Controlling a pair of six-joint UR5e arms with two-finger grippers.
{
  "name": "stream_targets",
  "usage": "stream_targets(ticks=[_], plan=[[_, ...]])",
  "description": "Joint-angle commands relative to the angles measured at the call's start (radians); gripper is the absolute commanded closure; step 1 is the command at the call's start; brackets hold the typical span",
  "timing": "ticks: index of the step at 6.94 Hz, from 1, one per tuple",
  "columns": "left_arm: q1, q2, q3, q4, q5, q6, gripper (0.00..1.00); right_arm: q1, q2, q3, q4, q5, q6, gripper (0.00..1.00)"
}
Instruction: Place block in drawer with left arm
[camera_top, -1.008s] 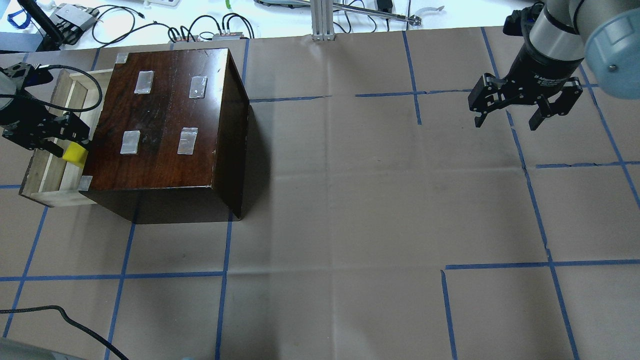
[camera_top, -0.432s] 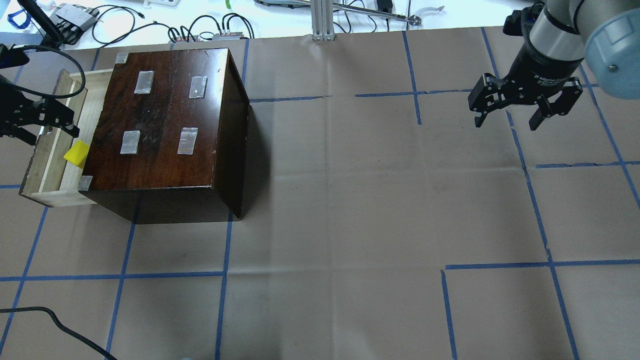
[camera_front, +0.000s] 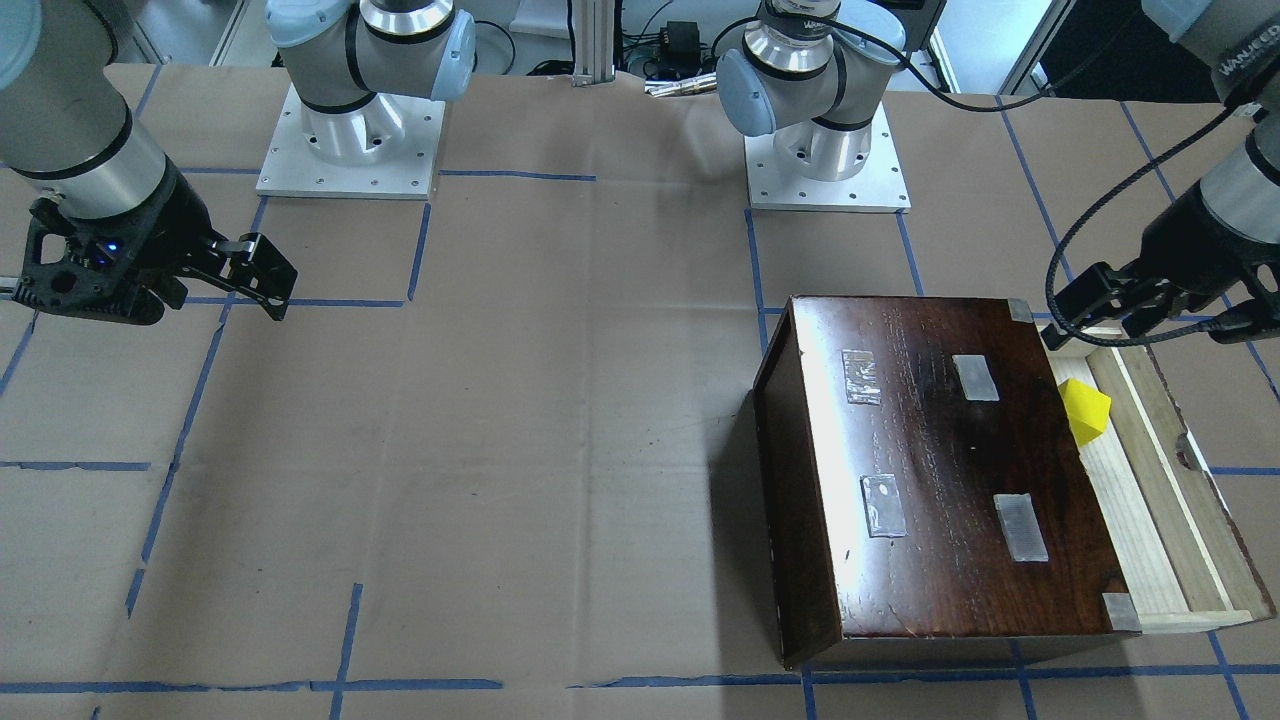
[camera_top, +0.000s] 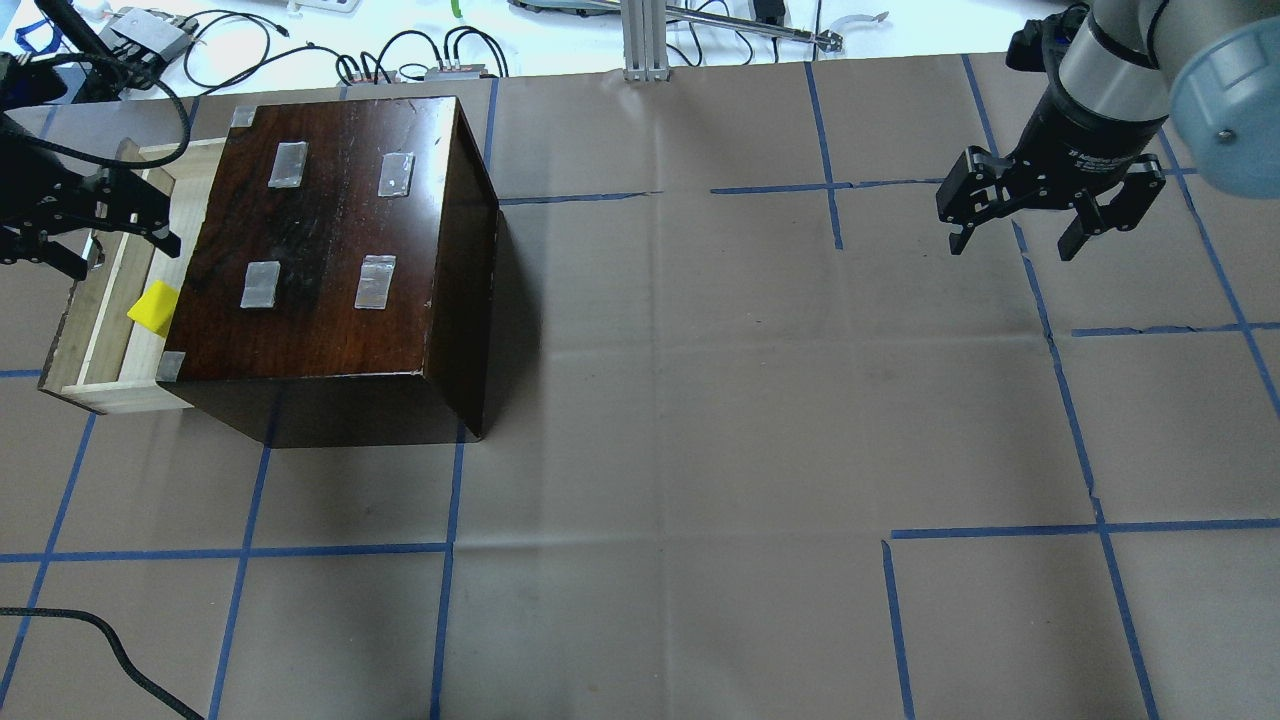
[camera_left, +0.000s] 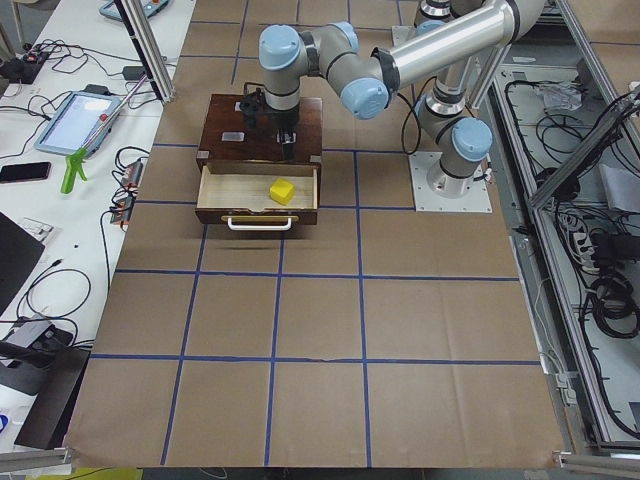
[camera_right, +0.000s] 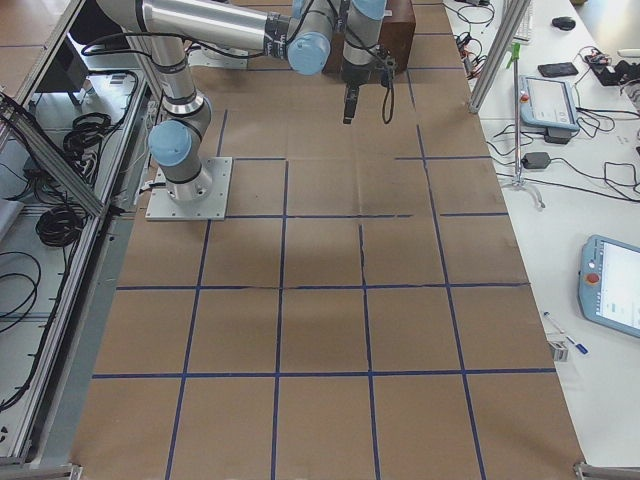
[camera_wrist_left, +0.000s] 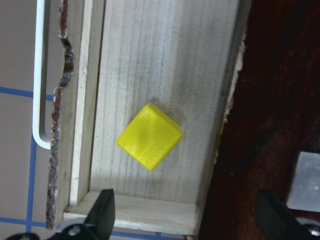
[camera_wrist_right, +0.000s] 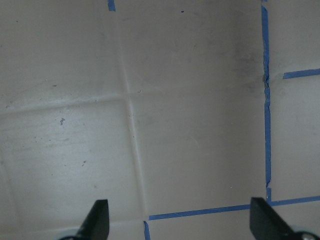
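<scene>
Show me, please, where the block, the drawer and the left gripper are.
block (camera_wrist_left: 149, 135): left wrist view, its top face.
drawer (camera_wrist_left: 150, 55): left wrist view, bare wooden floor.
left gripper (camera_top: 125, 258): overhead view, midway between its open fingertips.

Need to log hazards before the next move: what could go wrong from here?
1. The open left gripper hangs over the drawer's end wall, beside the block; its jaws could clip the wall if it dips.
2. Its loose cable loops by the box corner and might snag.
</scene>
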Motion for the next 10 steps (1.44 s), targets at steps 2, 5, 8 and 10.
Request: stream_targets(ticks=[2,5,8,10], plan=[[-0.210,0.009,0.053,-0.058,0.000,-0.302,0.01,0.000,-0.001,-0.001,0.000,0.000,0.001,0.00],[-0.350,0.010,0.047,-0.061,0.004,-0.396,0.01,0.000,0.000,0.001,0.000,0.000,0.000,0.00],[-0.416,0.035,0.017,-0.053,0.057,-0.293,0.02,0.000,-0.001,0.001,0.000,0.000,0.000,0.00],[-0.419,0.044,0.008,-0.060,0.053,-0.217,0.02,0.000,-0.001,0.001,0.000,0.000,0.000,0.00]])
